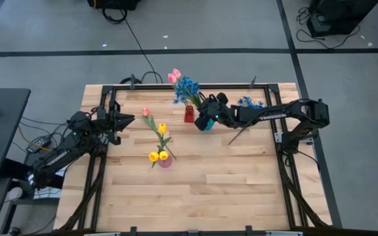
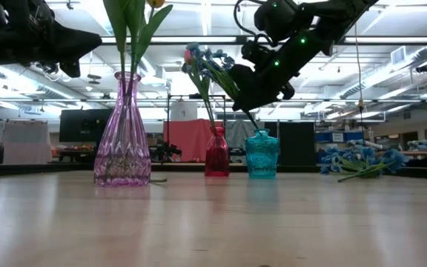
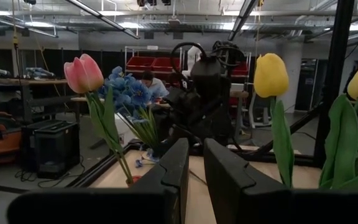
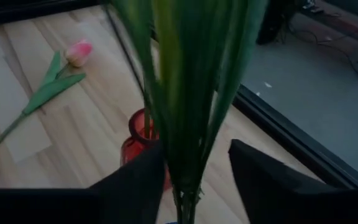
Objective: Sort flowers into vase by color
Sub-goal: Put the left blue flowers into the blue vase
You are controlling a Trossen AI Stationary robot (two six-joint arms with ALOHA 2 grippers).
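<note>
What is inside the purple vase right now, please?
The purple vase holds green stems with leaves; from above, yellow tulips show over it. The glass blurs the stems' lower ends, so they cannot be counted.

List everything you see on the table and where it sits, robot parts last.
Purple vase: one, front centre, holding yellow tulips.
Red vase: one, behind it, holding pink tulips.
Teal vase: one, right of the red vase, under the right gripper.
Loose pink tulip: one, lying left of the red vase.
Loose blue flowers: one bunch, lying at the right back.
Table: one, light wood.
Left gripper: raised at the left, empty.
Right gripper: above the teal vase, with green stems between its fingers.
</note>
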